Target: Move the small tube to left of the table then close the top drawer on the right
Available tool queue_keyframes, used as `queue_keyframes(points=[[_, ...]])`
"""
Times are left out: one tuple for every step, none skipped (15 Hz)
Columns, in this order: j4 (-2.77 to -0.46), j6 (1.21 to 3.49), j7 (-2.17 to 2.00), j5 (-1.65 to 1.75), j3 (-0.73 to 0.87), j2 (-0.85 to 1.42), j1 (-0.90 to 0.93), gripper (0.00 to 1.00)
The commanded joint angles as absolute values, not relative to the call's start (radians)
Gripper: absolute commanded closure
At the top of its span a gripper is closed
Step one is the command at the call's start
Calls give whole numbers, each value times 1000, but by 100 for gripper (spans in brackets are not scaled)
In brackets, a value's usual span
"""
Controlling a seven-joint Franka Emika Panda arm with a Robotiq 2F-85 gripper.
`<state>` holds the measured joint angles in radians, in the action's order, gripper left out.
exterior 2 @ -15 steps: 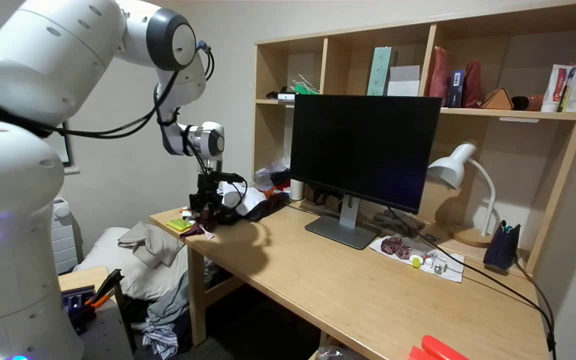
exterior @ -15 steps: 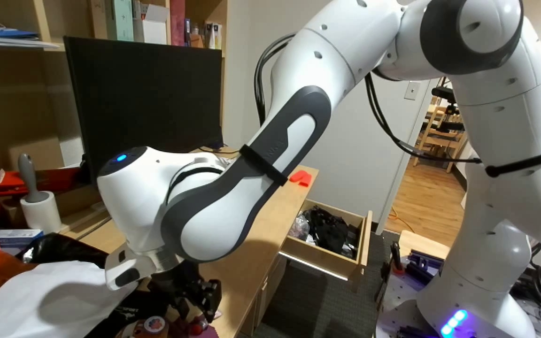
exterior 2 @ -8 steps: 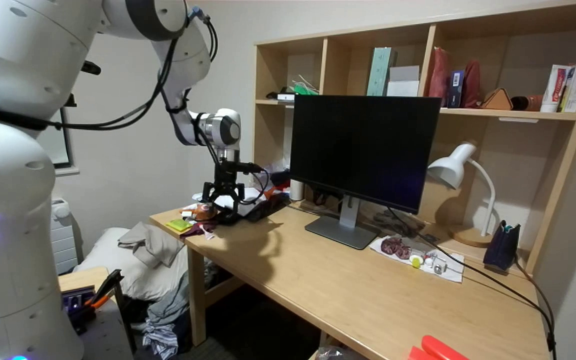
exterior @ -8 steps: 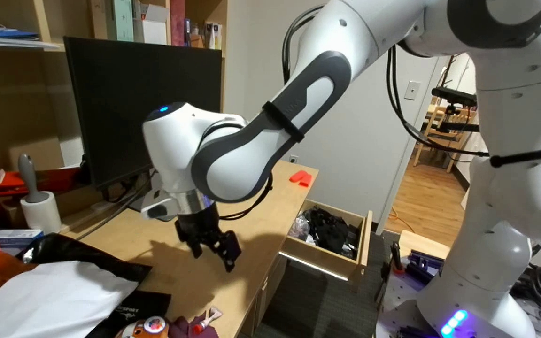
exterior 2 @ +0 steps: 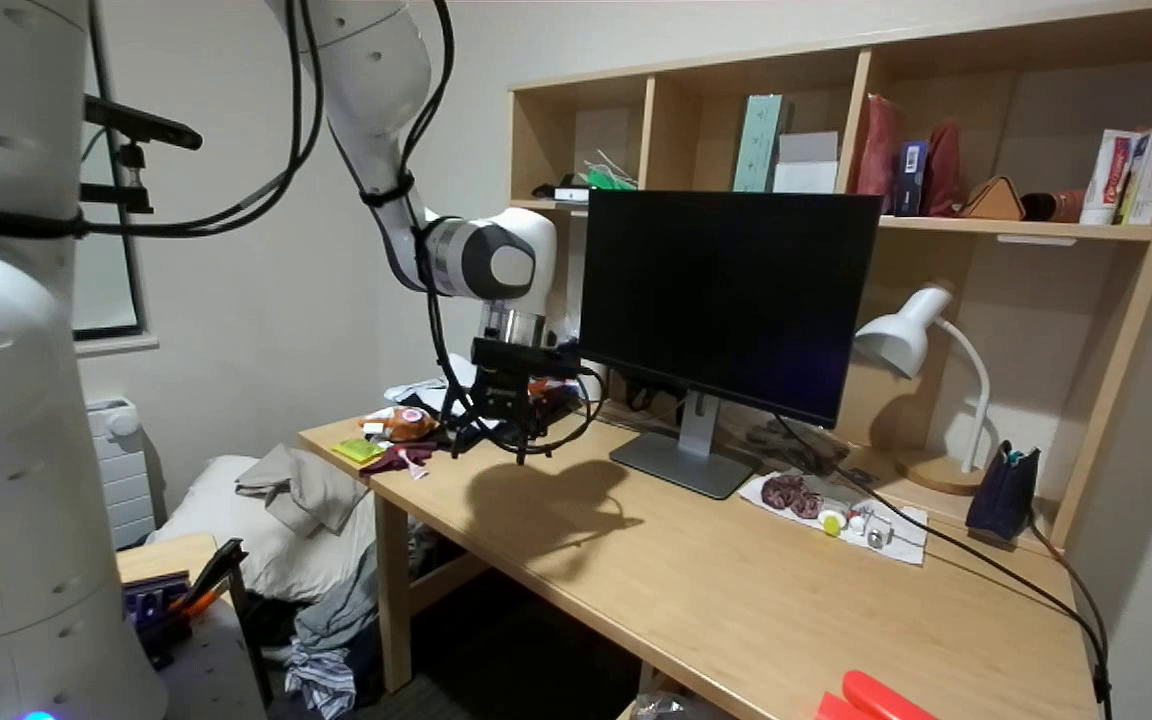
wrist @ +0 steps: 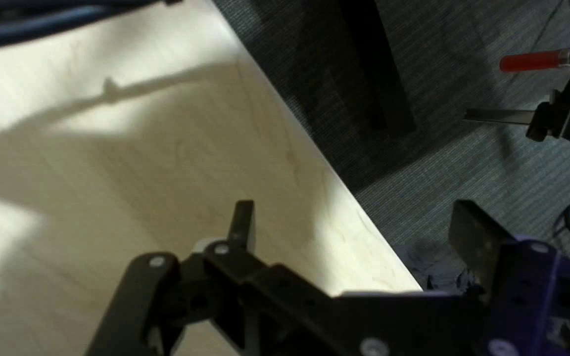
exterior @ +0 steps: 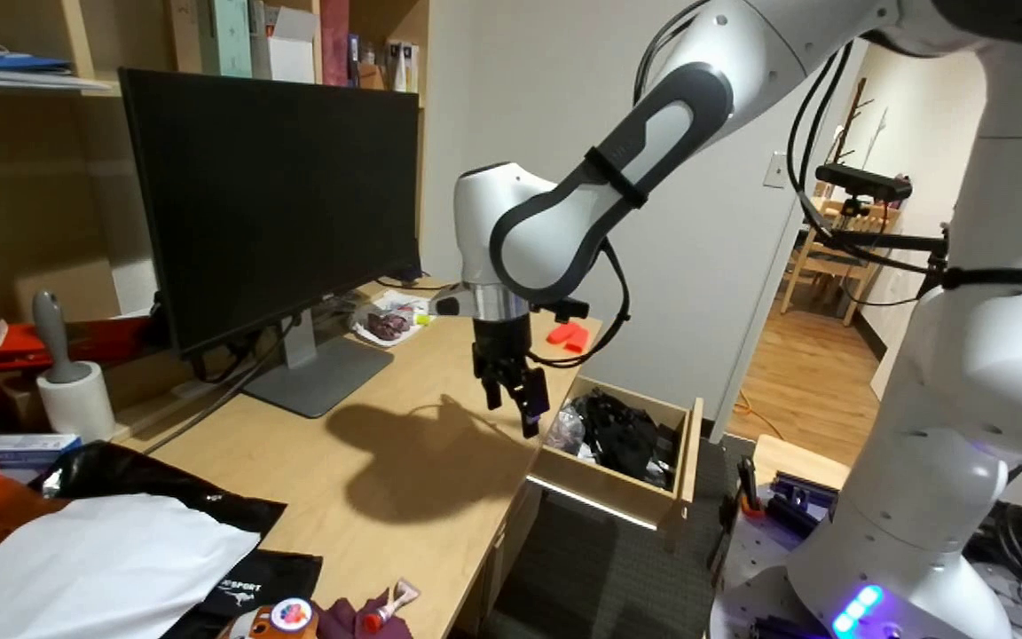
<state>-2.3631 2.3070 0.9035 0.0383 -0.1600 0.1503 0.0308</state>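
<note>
The small tube [exterior: 396, 603], pinkish-white with a red cap, lies on a dark purple cloth [exterior: 347, 621] near the end of the table [exterior: 440, 541]. In an exterior view it shows as a small pale piece [exterior 2: 416, 466]. My gripper [exterior: 512, 414] is open and empty, above the table near its front edge, well away from the tube. In the wrist view my gripper [wrist: 354, 210] has its fingers wide apart, over the table edge and carpet. The top drawer [exterior: 600, 490] is pulled out, holding black items and clear plastic.
A large monitor [exterior: 271, 204] stands at the back of the table. Flat red pieces [exterior: 569, 336] lie near the far end. A white sheet with small items [exterior 2: 841, 515] lies by the lamp [exterior 2: 976, 400]. A black bag [exterior: 147, 479] lies at the tube's end.
My gripper has risen from beside the tube and purple cloth and moved along the table towards the open drawer. The tube stays on the cloth. The drawer has not moved.
</note>
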Motion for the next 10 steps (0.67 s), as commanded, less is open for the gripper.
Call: queue_keyframes(points=[[-2538, 2363, 949, -72, -79, -35, -44, 0], [-2563, 2358, 955, -88, -42, -73, -62, 0], [-2570, 2341, 962, -98, 0, -100, -82, 0], [-2585, 2336, 971, -105, 42, -139, -100, 0], [-2524, 2329, 929, -58, 16, -43, -52, 0], [-2540, 2328, 942, -65, 50, -77, -68, 0], [-2551, 2327, 951, -67, 70, -102, -79, 0], [-2559, 2327, 952, -68, 79, -117, -83, 0], [-2563, 2327, 952, -68, 78, -124, -80, 0], [-2566, 2327, 952, -70, 75, -125, -77, 0]])
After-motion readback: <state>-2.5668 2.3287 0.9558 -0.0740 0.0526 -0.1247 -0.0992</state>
